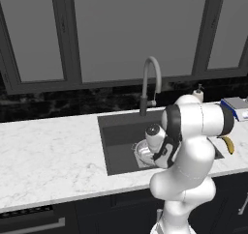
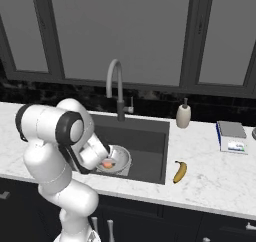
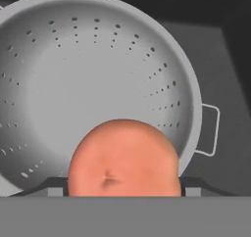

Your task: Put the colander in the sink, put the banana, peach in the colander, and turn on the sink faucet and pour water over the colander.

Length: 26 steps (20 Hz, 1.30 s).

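Dark grey sink [image 2: 150, 136]: my gripper [image 3: 122, 192] clasps the orange-pink peach [image 3: 122, 157] over the perforated light-grey colander [image 3: 73, 59]; released off-centre, it might bounce out.

The arm [image 1: 186, 146] is covering most of the colander [image 1: 141, 152] in the sink [image 1: 116, 146] — just a sliver of rim is showing left of the wrist. It is not hiding the banana [image 1: 227, 144]. In the hand view the peach [image 3: 123, 157] is masking the fingertips, so contact is unclear, and the colander's left rim is running off the edge.
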### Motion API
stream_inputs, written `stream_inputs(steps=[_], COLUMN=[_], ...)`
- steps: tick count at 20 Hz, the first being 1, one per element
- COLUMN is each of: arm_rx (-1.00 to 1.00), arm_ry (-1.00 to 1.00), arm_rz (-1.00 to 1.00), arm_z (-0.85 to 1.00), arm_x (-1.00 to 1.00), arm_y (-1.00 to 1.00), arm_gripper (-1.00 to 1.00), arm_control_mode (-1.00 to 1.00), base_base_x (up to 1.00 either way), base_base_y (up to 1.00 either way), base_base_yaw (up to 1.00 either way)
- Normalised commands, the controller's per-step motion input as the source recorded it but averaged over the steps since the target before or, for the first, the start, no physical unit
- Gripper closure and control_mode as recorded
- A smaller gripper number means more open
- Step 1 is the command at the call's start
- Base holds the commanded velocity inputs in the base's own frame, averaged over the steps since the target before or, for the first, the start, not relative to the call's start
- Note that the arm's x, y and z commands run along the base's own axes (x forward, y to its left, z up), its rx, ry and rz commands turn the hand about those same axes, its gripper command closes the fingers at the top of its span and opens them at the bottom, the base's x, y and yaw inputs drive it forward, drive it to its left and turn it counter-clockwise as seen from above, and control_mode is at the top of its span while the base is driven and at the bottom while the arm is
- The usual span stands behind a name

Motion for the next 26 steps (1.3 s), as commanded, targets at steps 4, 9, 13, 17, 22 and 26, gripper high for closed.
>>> stream_inputs(steps=[4, 9, 13, 17, 22, 26], arm_rx=[0.0, 0.0, 0.0, 0.03, 0.08, 0.11], arm_ry=[0.0, 0.0, 0.0, -0.04, -0.13, -0.08], arm_rz=[0.0, 0.0, 0.0, 0.0, 0.0, 0.0], arm_z=[0.02, 0.2, 0.41, 0.9, 1.0, 1.0], arm_x=[0.12, 0.0, 0.0, -0.06, -0.35, -0.35], arm_y=[-0.15, -0.11, 0.0, 0.0, 0.0, 0.0], arm_gripper=[-1.0, -1.0, -1.0, -1.0, -1.0, -1.0], arm_control_mode=[-1.0, -1.0, -1.0, -1.0, -1.0, -1.0], base_base_x=[0.0, 0.0, 0.0, 0.0, 0.0, 0.0], base_base_y=[0.0, 0.0, 0.0, 0.0, 0.0, 0.0], base_base_yaw=[0.0, 0.0, 0.0, 0.0, 0.0, 0.0])
